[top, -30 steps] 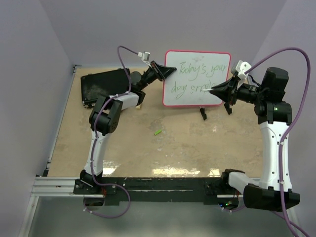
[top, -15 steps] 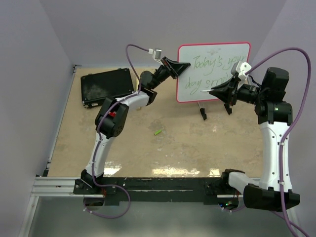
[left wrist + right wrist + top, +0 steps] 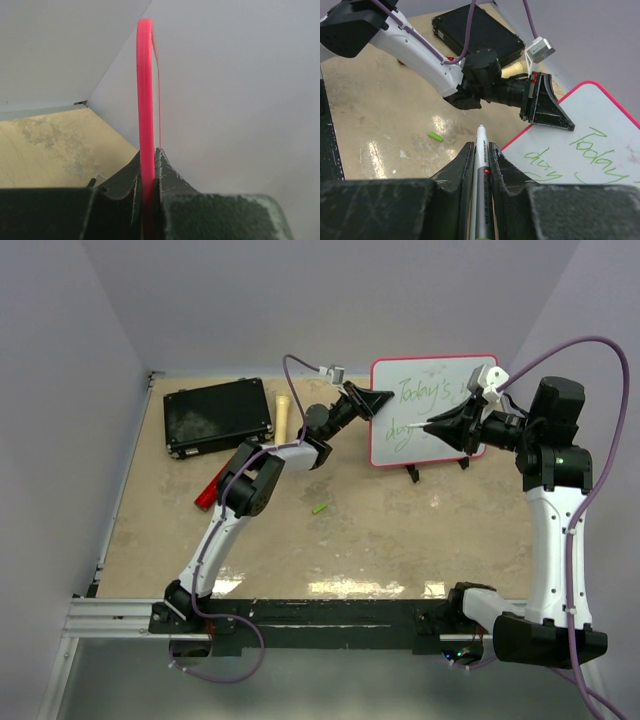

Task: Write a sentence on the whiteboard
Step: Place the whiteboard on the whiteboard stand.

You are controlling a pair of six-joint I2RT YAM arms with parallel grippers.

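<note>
left jaws clamp the board [image 3: 432, 390] upright while the right jaws, shut tight on the pen [image 3: 481, 147], keep still, tip seemingly just clear

From above, the right pincer [image 3: 431, 427] covers the end of the sentence [image 3: 422, 393]. Its wrist view crops the whiteboard [image 3: 592, 107] and words; its fingers [image 3: 460, 172] hide the marker [image 3: 481, 137] barrel. The left wrist shows the board only edge-on.

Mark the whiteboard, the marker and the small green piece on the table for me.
whiteboard [image 3: 432, 368]: top external view, blank upper face above the writing.
marker [image 3: 481, 144]: right wrist view, white barrel behind the tip.
small green piece [image 3: 320, 508]: top external view, its middle.
</note>
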